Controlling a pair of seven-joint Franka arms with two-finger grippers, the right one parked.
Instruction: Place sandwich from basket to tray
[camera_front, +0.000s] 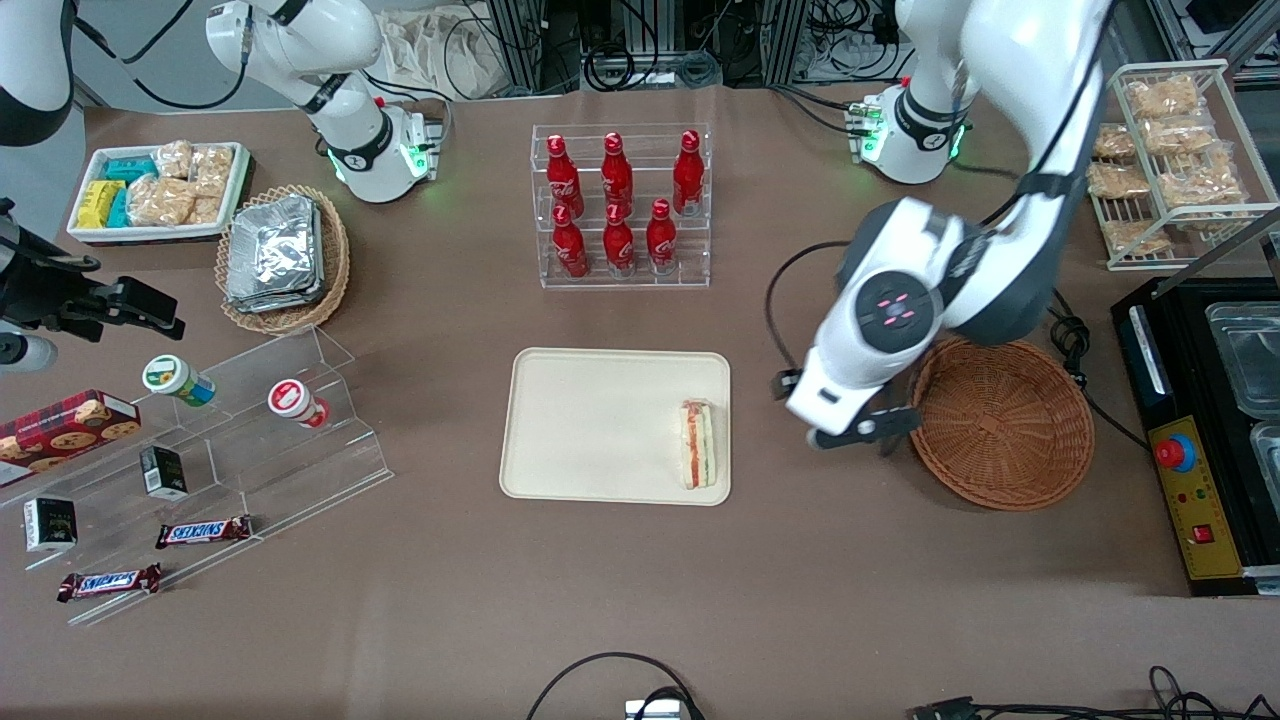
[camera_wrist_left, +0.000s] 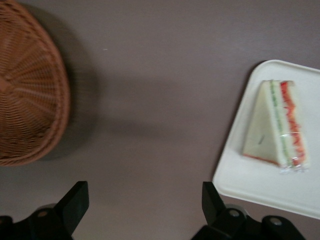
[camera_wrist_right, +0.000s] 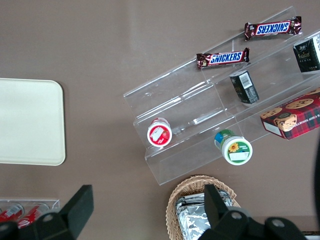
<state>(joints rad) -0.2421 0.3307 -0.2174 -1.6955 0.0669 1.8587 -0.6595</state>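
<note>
Brown paper covers the table (camera_front: 640, 600). Beside the pincer (camera_front: 865, 428), toward the parked arm's end, lies the flat cream plastic tray (camera_front: 600, 420); the round reddish-brown wicker basket (camera_front: 1003, 425) sits empty just beside it the other way. Open, holding nothing, the pincer hovers between them. On the tray's nearest edge rests the wrapped triangular white-bread sandwich (camera_wrist_left: 276, 125), probably light, soft and crushable; best pinched gently across its flat bread faces.

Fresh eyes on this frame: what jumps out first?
Probably the sandwich, lying on the cream tray at the edge nearest the brown wicker basket, which holds nothing visible. The gripper hangs open above the bare table between tray and basket, holding nothing. Next, the rack of red bottles, farther from the front camera than the tray.
</note>
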